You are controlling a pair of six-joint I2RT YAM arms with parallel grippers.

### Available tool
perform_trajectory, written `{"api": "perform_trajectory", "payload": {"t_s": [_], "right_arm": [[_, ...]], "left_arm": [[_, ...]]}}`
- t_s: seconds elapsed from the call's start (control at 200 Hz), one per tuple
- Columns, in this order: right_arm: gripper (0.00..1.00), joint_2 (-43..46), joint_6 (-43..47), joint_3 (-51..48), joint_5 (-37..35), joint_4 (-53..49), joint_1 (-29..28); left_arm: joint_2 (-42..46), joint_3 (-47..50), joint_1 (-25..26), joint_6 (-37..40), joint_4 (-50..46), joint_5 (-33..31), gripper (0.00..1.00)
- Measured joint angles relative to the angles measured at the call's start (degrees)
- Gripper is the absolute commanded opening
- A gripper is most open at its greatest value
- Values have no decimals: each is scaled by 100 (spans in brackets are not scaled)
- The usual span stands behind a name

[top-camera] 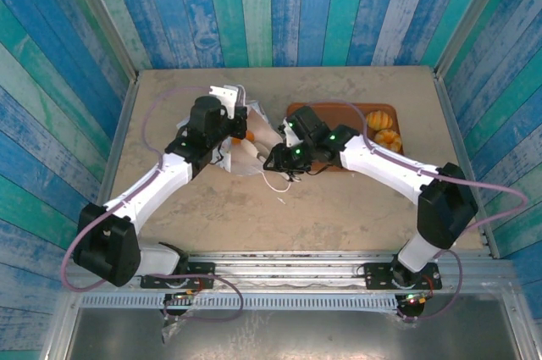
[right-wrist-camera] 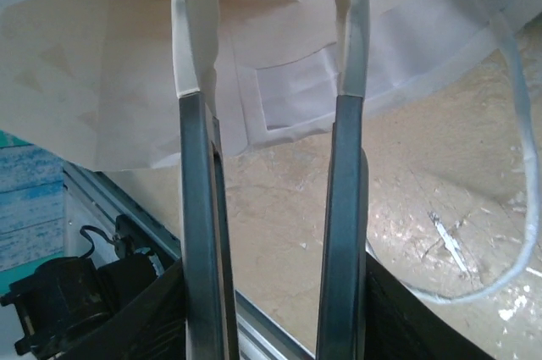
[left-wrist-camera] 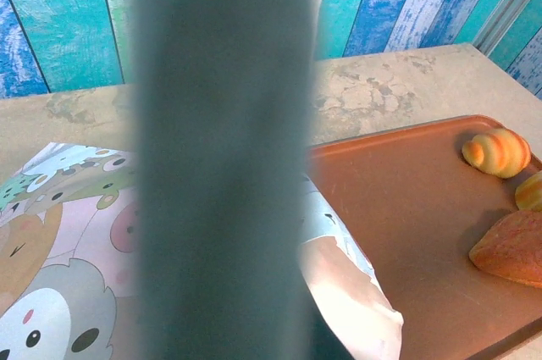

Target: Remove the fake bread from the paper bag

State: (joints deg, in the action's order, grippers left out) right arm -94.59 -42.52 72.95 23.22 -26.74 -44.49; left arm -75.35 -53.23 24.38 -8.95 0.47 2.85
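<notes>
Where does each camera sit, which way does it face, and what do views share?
Top external: above, behind the bases, looking down on both arms, paper bag, tray.
Left wrist: high over the bag, facing tray and bread; own blurred finger.
Right wrist: looks along its parted fingers at the bag.
Shared: all show the bag.

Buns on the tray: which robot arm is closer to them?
Right. The right arm stretches across the tray's near edge, just beside the buns. The left arm is farther left, at the paper bag.
</notes>
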Motion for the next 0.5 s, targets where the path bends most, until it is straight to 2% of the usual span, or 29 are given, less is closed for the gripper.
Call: {"api": "perform_trajectory", "payload": {"t_s": [0.501], "right_arm": [[48, -339, -227, -61, 396, 778, -28]], "left_arm": [[264, 39, -4, 221, -44, 94, 0]]}}
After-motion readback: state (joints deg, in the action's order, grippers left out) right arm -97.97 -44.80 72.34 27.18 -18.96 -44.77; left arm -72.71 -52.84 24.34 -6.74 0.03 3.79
